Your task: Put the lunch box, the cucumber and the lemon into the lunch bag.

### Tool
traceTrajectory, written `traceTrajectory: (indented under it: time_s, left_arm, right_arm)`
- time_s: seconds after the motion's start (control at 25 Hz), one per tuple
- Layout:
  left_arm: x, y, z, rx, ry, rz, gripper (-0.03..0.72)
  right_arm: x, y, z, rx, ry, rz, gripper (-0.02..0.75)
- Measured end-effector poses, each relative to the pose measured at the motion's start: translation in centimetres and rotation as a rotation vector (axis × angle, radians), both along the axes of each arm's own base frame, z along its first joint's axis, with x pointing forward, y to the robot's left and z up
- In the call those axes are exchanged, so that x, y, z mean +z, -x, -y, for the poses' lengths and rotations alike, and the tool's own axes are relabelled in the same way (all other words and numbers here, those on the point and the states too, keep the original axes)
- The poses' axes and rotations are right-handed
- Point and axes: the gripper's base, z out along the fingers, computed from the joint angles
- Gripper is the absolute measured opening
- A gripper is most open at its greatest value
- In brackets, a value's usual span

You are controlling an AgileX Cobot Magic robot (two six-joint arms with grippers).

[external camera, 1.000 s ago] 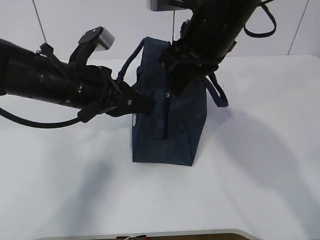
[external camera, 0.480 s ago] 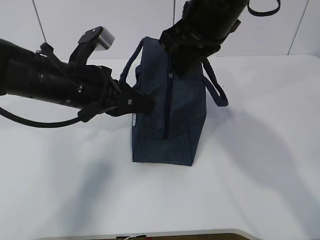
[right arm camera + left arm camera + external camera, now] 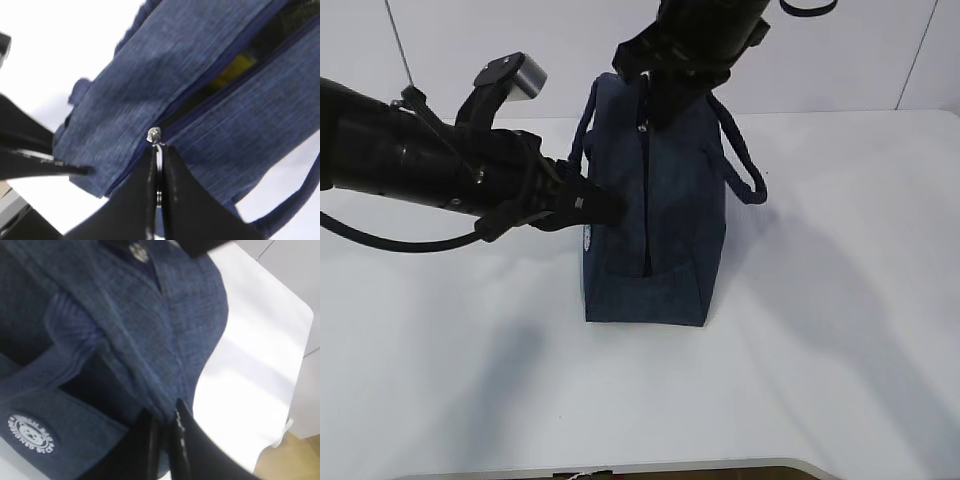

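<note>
The dark navy lunch bag (image 3: 672,235) stands in the middle of the white table. My left gripper (image 3: 610,208) is shut on a fold of its left side wall, by the white round logo (image 3: 31,432). In the left wrist view, the left gripper (image 3: 163,416) has the fabric (image 3: 150,330) pinched between its jaws. My right gripper (image 3: 646,118) is above the bag's far end, shut on the silver zipper pull (image 3: 154,134). Beyond the pull the zipper gapes, and a yellow patch of the lemon (image 3: 235,67) shows inside. The lunch box and the cucumber are hidden.
The bag's two loop handles (image 3: 745,165) hang to either side. The left arm (image 3: 410,160) stretches across the table's left half at bag height. The table's front edge (image 3: 620,468) runs along the bottom, and a pale wall stands behind.
My right gripper has drawn the zipper pull along the bag's top toward its far end. The bag leans slightly left. The left gripper has kept its hold.
</note>
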Motion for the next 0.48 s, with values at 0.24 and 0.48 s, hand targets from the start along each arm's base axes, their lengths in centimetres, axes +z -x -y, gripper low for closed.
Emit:
traceTrajectory:
  time_s: [0.24, 0.48]
  left_arm:
    - [-0.1, 0.0, 0.0, -0.011, -0.017, 0.008, -0.009]
    - [-0.1, 0.0, -0.1, -0.012, -0.018, 0.009, -0.009]
  right_arm:
    - [0.5, -1.6, 0.6, -0.028, -0.016, 0.035, 0.005]
    - [0.6, -2.2, 1.5, -0.051, -0.020, 0.039, 0.005]
